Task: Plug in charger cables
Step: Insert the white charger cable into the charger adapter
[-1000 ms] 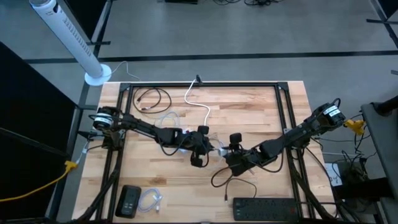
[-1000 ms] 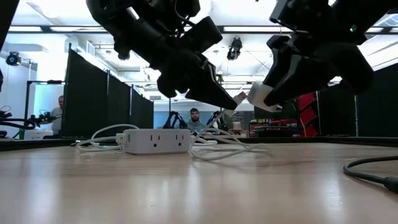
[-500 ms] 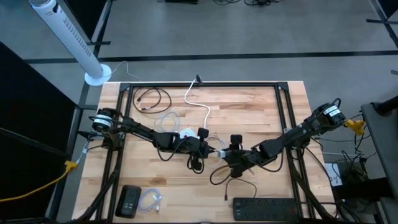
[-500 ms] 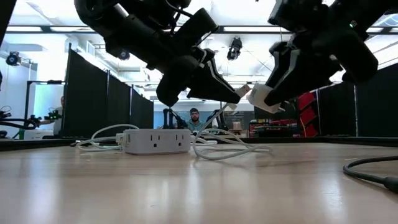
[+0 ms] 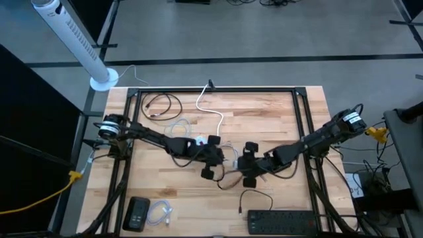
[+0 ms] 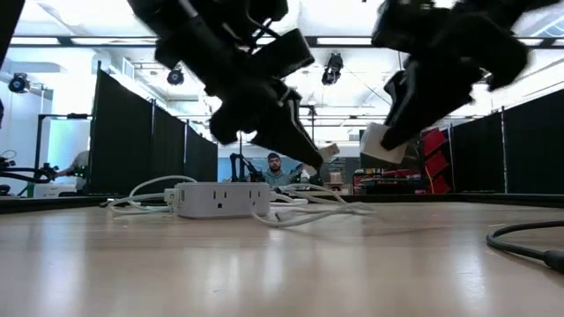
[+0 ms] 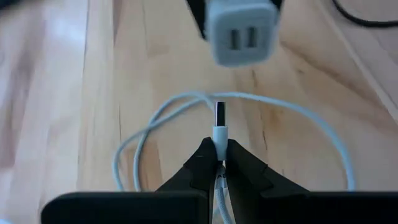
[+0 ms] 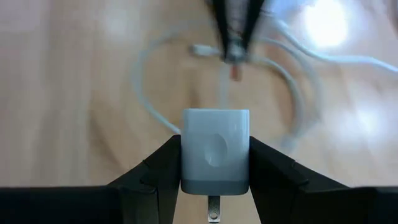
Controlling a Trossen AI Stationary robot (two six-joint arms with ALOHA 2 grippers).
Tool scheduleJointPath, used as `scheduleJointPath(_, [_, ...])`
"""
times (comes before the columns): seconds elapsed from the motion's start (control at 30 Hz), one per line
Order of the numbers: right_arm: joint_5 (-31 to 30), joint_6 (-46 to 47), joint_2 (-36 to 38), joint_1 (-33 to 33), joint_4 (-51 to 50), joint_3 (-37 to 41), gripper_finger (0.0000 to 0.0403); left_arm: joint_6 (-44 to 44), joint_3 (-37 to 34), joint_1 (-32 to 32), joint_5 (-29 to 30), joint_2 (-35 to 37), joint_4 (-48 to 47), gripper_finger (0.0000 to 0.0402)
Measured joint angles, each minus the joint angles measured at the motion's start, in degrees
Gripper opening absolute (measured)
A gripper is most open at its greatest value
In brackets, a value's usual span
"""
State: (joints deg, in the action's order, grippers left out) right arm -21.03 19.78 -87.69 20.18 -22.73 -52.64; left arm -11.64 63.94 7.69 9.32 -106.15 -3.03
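My left gripper (image 7: 215, 163) is shut on the plug (image 7: 219, 122) of a white charger cable (image 7: 155, 130), whose loop lies on the wooden table under it. Facing it a short way off, my right gripper (image 8: 215, 186) is shut on a small white charger adapter (image 8: 215, 149). The adapter's two ports (image 7: 241, 38) face the plug's metal tip across a gap. In the high view both grippers (image 5: 228, 160) (image 5: 240, 164) meet near the table's middle. In the low view the plug (image 6: 328, 150) and the adapter (image 6: 381, 143) hang above the table. My left gripper pinches the plug's white housing (image 7: 220, 138) between its two fingertips, just behind the metal tip. The fingers slant down from the table's left, along the plug. The plug is clear of the table, and the cable runs back between the fingers. My right gripper pinches the adapter's two opposite sides (image 8: 186, 149) between its fingers, slanting down from the table's right. The adapter is lifted clear. Its port face points away from the fingers, and a metal prong (image 8: 213, 208) shows at its rear end.
A white socket cube (image 6: 220, 199) with a thick white cord (image 5: 213, 109) lies behind the left arm. A black cable coil (image 5: 162, 102) is at the far left, a black cable (image 5: 248, 195) and a black power strip (image 5: 281, 221) near the front, and a black box with a white cable (image 5: 162, 213) at the front left.
My left gripper has tipped its fingers further down, and the plug has sunk a little. My right gripper has rolled about its own axis, turning the adapter. The gap between plug and adapter has widened a little in the low view.
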Motion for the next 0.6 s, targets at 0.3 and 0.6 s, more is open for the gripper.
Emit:
scheduleJointPath(0.3, [3.5, -2.9, -8.6, -3.5, -20.8, -17.1, 0.0144, 14.0, 5.9, -3.6, -18.5, -1.2, -7.1, 0.0016])
scheduleJointPath(0.6, [10.9, -3.7, -13.6, -4.0, -23.9, -21.7, 0.0144, 16.4, 5.9, -3.8, -18.0, -4.3, -5.9, 0.0016])
